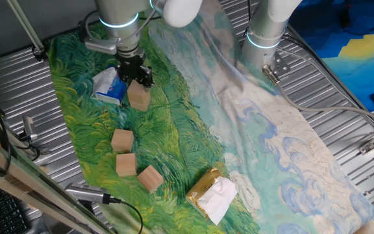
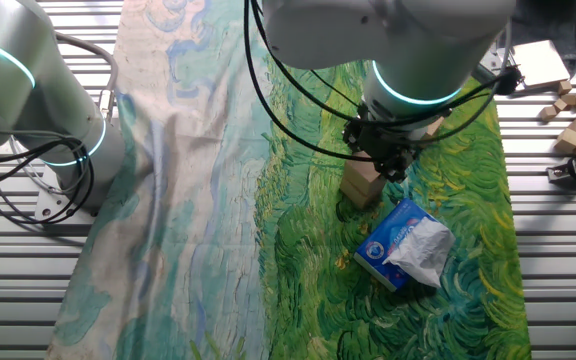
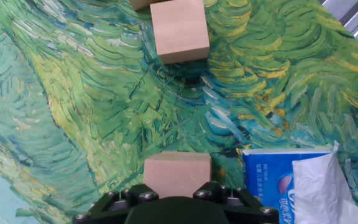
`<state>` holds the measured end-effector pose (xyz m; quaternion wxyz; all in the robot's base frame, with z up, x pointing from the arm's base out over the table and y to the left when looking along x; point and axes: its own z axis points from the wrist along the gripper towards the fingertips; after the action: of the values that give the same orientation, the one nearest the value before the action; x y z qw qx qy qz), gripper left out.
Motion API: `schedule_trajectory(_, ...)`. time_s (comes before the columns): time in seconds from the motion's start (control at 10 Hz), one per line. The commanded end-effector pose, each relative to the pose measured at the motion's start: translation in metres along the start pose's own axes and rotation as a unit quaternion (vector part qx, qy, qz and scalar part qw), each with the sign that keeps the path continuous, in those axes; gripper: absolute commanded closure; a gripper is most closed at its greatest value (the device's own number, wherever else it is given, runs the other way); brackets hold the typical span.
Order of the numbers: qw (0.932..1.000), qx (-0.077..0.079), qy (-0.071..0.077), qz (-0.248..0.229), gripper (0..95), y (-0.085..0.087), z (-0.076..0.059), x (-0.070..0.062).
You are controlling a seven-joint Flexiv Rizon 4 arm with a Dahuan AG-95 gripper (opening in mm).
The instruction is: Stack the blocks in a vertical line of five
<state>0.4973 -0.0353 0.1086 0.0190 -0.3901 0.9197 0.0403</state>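
From one fixed view, the arm reaches straight down, its gripper [image 1: 137, 78] over a tan block [image 1: 139, 97] beside the blue-and-white packet [image 1: 109, 86], three more blocks [image 1: 122, 140] nearer the yellow packet [image 1: 211, 193]. From the other fixed view, the gripper [image 2: 386, 160] covers that block [image 2: 362, 183] (grip unclear). In the hand view, one block [image 3: 177, 175] sits against the gripper's base, another [image 3: 179, 30] beyond; whether the claw pinches it cannot be told.

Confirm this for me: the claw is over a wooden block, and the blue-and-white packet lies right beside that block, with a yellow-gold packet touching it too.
One part is wrong. The claw is over a wooden block, and the blue-and-white packet lies right beside it, but the yellow-gold packet does not touch it: it lies apart, at the far end of the cloth. The fixed view that shows both packets settles this.
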Motion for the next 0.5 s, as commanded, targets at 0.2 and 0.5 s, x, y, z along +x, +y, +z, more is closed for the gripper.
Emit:
schedule_trajectory(0.2,1.0000,0.001,0.000,-0.006,95.0,-0.0010,-0.0004,0.0038)
schedule_trajectory(0.5,1.0000,-0.002,-0.001,-0.003,95.0,-0.0013,0.0009,0.0040)
